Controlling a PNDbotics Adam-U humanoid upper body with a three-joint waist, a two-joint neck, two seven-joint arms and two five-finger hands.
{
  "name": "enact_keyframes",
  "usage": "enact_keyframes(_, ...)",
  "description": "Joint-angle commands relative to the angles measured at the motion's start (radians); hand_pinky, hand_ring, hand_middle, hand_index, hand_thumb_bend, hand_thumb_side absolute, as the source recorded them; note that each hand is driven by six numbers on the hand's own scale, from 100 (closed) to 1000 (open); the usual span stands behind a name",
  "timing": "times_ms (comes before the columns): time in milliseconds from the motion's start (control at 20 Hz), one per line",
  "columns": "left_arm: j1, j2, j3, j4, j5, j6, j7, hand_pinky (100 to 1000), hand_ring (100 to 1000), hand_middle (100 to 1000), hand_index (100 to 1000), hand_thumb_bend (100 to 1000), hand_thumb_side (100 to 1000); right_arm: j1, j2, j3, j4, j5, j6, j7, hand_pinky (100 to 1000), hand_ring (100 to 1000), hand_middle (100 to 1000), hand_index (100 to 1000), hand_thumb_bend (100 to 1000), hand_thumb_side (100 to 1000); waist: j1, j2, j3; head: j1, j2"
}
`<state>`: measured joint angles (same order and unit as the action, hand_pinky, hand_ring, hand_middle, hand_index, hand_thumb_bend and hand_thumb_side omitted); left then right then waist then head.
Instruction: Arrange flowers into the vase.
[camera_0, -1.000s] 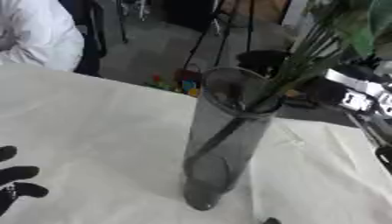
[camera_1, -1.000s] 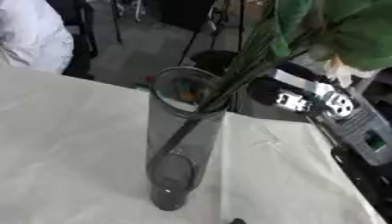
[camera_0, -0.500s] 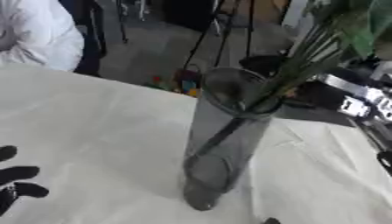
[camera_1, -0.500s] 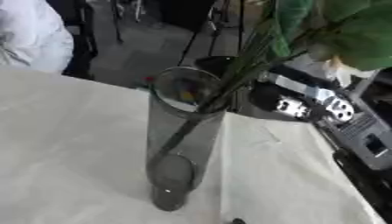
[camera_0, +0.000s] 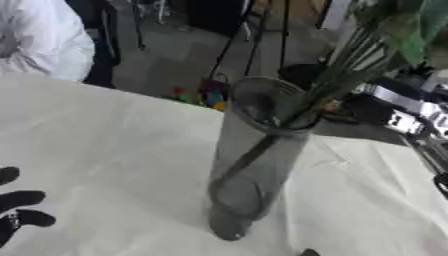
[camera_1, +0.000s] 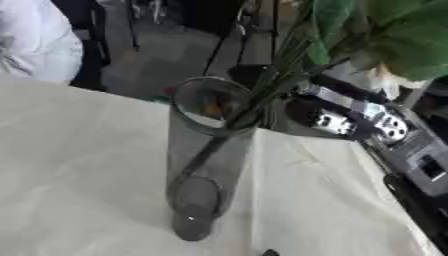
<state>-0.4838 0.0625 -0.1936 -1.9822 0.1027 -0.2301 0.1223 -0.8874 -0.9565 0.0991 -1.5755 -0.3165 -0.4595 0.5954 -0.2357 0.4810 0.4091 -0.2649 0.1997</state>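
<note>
- Flowers' stems (camera_0: 341, 75) already stand in the tall smoked-glass vase (camera_0: 254, 160), leaning on its right rim, so I judge the foliage weight tips them that way.
- Vase sits upright mid-tabletop (camera_0: 105, 145).
- My right hand (camera_1: 350, 117) is just beside the stems; whether it pinches them I cannot tell.
- My left hand (camera_0: 19, 210) hovers spread at the lower-left corner, well apart.

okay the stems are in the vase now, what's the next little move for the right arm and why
Probably ease the right arm up and away from the flowers. The green stems already run down through the mouth of the tall grey vase and lean on its right rim, and the vase stands upright on the white tablecloth.
</note>
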Motion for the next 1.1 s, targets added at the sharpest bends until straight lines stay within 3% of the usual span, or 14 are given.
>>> enact_keyframes(50, -0.003, 0.009, -0.007, -0.018, -0.002, 0.000, -0.003, 545, 663, 734, 947, 313, 1000, -0.007, -0.047, -0.020, 0.003, 0.007, -0.003, -0.005, 1000, 1000, 1000, 1000, 341, 1000, 0.014, -0.028, -0.004, -0.001, -0.014)
enact_keyframes(1100, -0.007, 0.011, -0.004, -0.018, -0.003, -0.003, 0.001, 545, 666, 737, 949, 315, 1000, 0.066, -0.081, -0.062, 0.043, 0.062, -0.011, -0.076, 1000, 1000, 1000, 1000, 342, 1000, 0.027, -0.025, -0.024, -0.001, -0.013)
